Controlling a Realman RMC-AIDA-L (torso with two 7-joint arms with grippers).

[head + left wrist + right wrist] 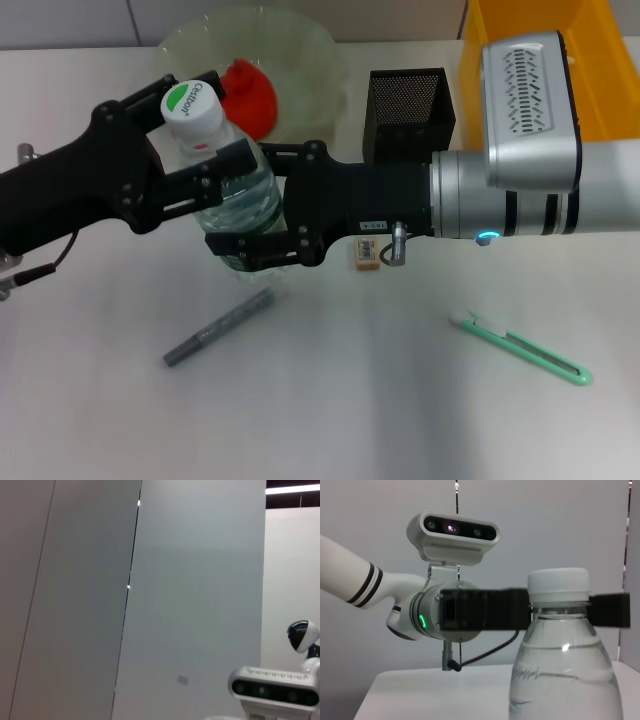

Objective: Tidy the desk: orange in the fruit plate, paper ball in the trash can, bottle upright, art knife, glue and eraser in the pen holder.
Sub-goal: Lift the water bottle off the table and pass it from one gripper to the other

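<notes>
Bottle upright near the tabletop's far-left part, both grippers on it: the left gripper pinches its neck just under the white cap, while the right gripper clasps the lower body. Behind it the orange sits in the fruit plate, beside the pen holder and trash can (far-right corner). Eraser, glue and art knife lie loose on the table nearer the front edge.
</notes>
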